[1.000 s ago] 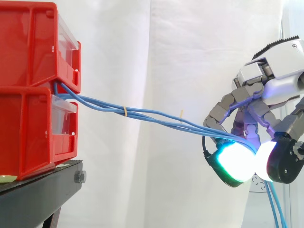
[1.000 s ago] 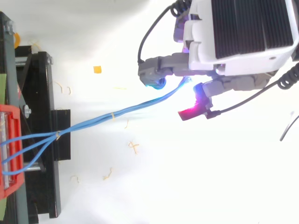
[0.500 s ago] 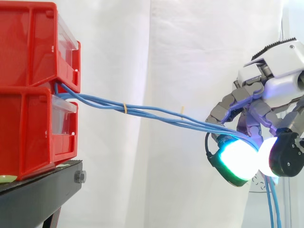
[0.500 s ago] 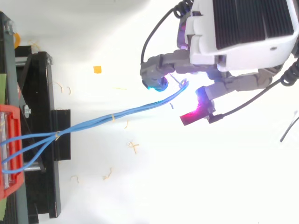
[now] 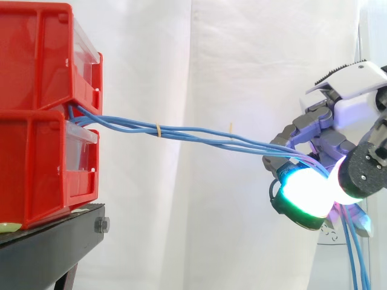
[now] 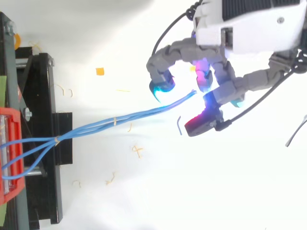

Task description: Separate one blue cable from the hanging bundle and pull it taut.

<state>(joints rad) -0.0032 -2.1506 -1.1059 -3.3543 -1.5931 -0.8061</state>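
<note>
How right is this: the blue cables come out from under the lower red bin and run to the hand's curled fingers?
Not quite. The side view shows the blue cables coming out between the upper red bin and the lower red bin, then running to the curled fingers of the hand.

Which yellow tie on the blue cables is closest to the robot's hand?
The yellow tie farther along the blue cables from the red bins; the other tie sits nearer them.

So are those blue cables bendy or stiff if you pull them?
Probably bendy: the blue cables run from the red bins to the hand, fold over it and hang limp below. Likely light, too: they're thin, and curled fingers alone hold them up.
</note>
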